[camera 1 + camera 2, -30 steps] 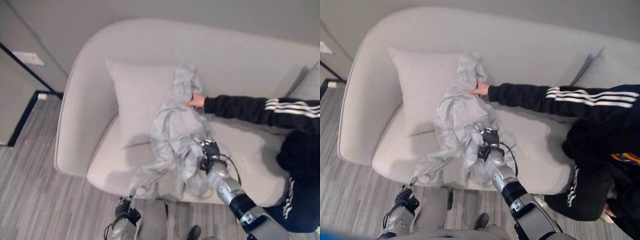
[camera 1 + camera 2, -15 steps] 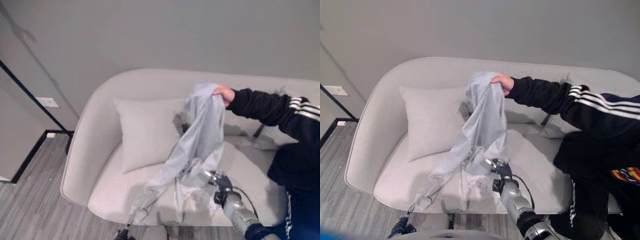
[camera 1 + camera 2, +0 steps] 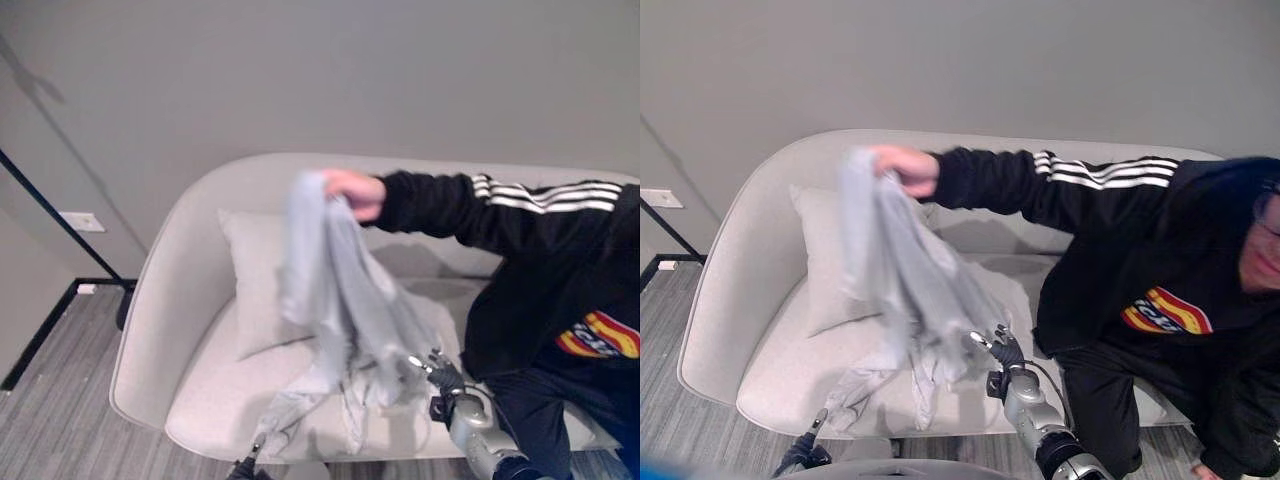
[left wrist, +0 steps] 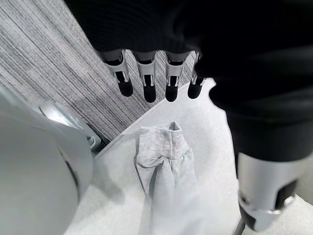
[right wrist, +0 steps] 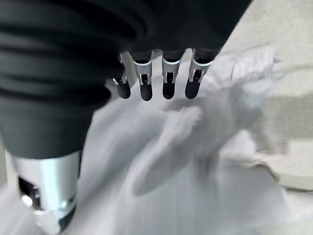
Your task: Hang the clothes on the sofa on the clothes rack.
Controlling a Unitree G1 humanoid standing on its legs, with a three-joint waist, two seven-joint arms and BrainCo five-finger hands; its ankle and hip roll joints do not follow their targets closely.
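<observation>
Right hand (image 5: 161, 63) fingers are straight and apart, hovering just over the grey garment (image 3: 900, 280), gripping nothing. Left hand (image 4: 151, 68) fingers are straight too, spread above one ribbed cuff (image 4: 164, 147) lying on the seat edge. One garment in play: a person's hand (image 3: 905, 168) holds its top bunched up high over the sofa (image 3: 730, 300), the rest draping down to the seat. One cushion (image 3: 820, 250) leans on the backrest behind it.
</observation>
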